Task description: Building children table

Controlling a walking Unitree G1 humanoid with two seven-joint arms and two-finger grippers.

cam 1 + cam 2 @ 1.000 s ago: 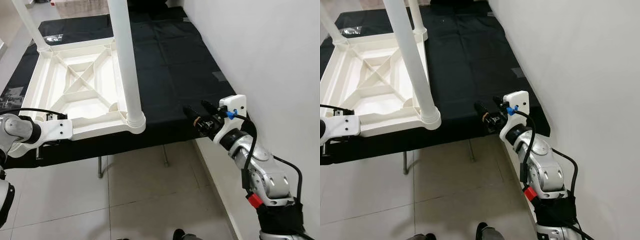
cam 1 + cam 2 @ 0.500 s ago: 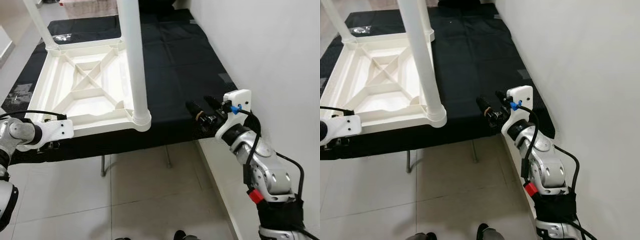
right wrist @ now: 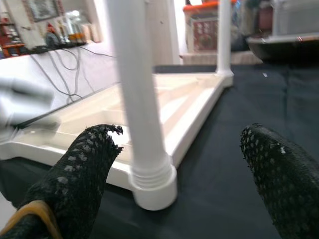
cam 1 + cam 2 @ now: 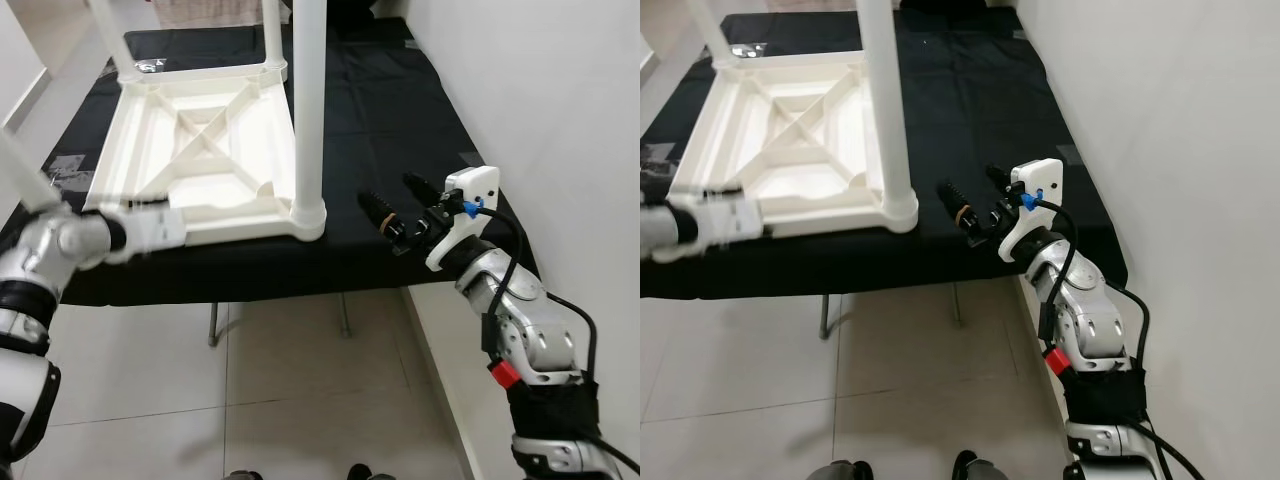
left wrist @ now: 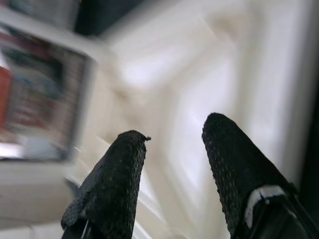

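Left eye view: right claw [image 4: 392, 205], fingers spread wide, sits right of the standing white leg [image 4: 309, 110], nearest it.

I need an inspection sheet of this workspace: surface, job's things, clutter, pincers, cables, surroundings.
Surface: black cloth covers the low bench.
Job's things: white table top lies upside down; near leg stands upright in its corner socket.
Clutter: small packet at the far edge.
Pincers: right pincer open, over the cloth beside the leg; left pincer open, at the top's near edge, blurred.
Cables: black cable along the right arm.
Surroundings: white wall, tiled floor.
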